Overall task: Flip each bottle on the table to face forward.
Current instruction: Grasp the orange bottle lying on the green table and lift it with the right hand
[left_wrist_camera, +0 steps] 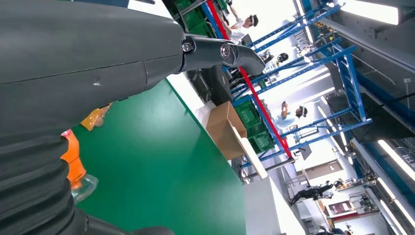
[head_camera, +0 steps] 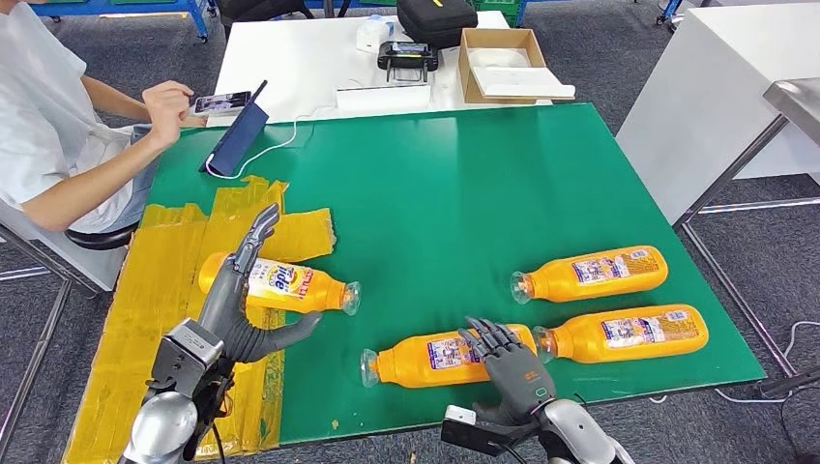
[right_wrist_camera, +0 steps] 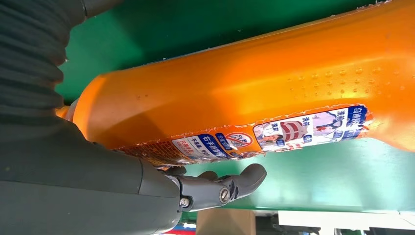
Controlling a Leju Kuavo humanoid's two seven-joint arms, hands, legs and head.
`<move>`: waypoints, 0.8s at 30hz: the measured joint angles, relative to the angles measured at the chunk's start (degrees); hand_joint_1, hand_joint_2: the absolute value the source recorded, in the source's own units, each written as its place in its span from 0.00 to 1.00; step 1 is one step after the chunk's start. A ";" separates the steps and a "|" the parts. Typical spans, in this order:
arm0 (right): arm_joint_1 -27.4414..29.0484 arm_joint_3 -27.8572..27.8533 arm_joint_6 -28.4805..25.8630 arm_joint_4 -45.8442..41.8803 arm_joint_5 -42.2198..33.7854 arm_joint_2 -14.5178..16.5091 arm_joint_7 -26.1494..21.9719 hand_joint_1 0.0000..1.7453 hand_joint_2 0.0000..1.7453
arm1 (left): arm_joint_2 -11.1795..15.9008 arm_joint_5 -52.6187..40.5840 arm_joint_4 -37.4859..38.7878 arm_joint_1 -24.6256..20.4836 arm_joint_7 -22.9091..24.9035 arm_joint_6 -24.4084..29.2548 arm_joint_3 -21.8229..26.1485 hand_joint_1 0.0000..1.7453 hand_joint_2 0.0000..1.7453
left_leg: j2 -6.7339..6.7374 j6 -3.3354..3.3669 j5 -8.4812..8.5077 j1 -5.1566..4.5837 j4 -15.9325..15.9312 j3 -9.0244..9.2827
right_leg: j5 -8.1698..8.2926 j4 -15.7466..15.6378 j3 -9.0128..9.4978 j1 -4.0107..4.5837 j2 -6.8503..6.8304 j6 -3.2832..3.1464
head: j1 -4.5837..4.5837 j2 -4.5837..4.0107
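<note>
On the green table mat (head_camera: 464, 193), my right hand (head_camera: 508, 372) was open at a lying orange plastic bottle (head_camera: 435, 358); my left hand (head_camera: 237, 300) was spread open beside another orange bottle (head_camera: 290, 287).

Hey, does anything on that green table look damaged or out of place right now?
Yes. The near-left corner of the green table is patched with torn, wrinkled yellow tape, its edges ragged. In the right wrist view, the label on the bottle by the right hand has frayed, peeling edges. Nothing looks spilled.

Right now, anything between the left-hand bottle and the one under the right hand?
Nothing: head view shows bare green mat between the left bottle and the bottle under the right hand.
</note>
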 joint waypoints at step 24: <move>-3.11 -2.93 -2.84 5.41 8.68 2.90 7.02 0.11 1.00 | -0.75 0.00 -0.35 0.38 0.22 -0.20 -0.92 0.00 1.00 | 0.00 0.05 0.12 0.00 0.00 0.01 | 0.10 0.00 0.00 0.00 0.00 0.03 | 0.01 0.00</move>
